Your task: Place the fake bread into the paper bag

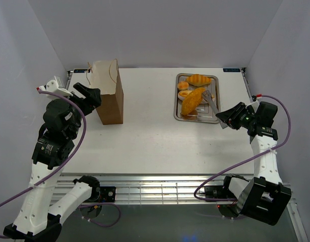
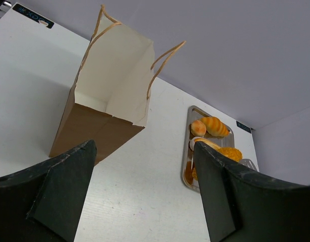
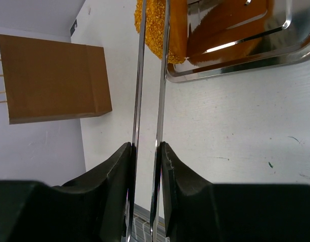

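One big oval loaf (image 1: 191,101) looks targeted: right tool (image 3: 145,146) pinches tongs (image 3: 140,75) at it; left tool (image 2: 144,146), spread, hovers by the paper bag (image 1: 110,101) at ten o'clock; next, a firm squeeze and lift.

Four fake bread loaves (image 1: 193,100) are lying on one tray (image 1: 197,120) before the right claw (image 3: 146,151), one tongs (image 3: 138,91) inside it; one paper bag (image 1: 110,98) is standing beside the left claw (image 2: 143,151).
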You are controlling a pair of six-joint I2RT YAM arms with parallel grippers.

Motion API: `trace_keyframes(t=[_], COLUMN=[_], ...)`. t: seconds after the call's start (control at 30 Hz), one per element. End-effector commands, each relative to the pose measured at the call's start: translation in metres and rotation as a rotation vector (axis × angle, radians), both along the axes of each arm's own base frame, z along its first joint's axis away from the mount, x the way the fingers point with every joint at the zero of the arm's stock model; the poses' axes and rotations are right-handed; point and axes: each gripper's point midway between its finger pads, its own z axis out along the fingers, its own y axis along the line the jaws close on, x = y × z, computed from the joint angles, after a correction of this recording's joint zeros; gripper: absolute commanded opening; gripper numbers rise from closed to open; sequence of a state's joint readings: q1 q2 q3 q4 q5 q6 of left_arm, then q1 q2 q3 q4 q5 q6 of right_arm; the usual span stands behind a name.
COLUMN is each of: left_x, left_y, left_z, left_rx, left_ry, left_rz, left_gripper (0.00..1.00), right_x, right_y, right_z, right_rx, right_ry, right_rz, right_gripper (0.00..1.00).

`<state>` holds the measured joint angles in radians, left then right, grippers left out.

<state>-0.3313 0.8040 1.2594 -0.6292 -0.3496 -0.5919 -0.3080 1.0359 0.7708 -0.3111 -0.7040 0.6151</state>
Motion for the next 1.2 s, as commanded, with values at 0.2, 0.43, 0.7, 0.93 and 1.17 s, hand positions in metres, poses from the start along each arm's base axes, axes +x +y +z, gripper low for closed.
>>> trace_keyframes(t=[0.2,0.43,0.7,0.93,1.17], left_x=[-0.007,-0.006,-0.006,-0.003,-0.003], left_y=[0.0,-0.001,-0.003,-0.005,-0.006], left_z=[0.012,0.009,0.007,0.004,0.003], left_rx=[-0.009,-0.009,-0.008,-0.006,-0.006], left_ry=[-0.022,-0.016,-0.01,-0.005,-0.003], left_rz=[-0.011,-0.013,-0.024,-0.03,-0.035], left_gripper=[0.86,0.84,0.84,0.84,0.84], right_x=[0.012,0.015,0.017,0.011,0.01], right_y=[-0.002,-0.006,-0.015,-0.006,-0.005], right_z=[0.031,0.036,-0.005,-0.022,-0.023], right_rx=[-0.046,-0.063,-0.093,-0.057,-0.054], right_ry=[-0.11,-0.122,-0.027,-0.006,-0.005], right_rz=[0.033,0.019,-0.024,0.044,0.054], right_gripper=[0.08,0.08,0.08,0.08,0.21])
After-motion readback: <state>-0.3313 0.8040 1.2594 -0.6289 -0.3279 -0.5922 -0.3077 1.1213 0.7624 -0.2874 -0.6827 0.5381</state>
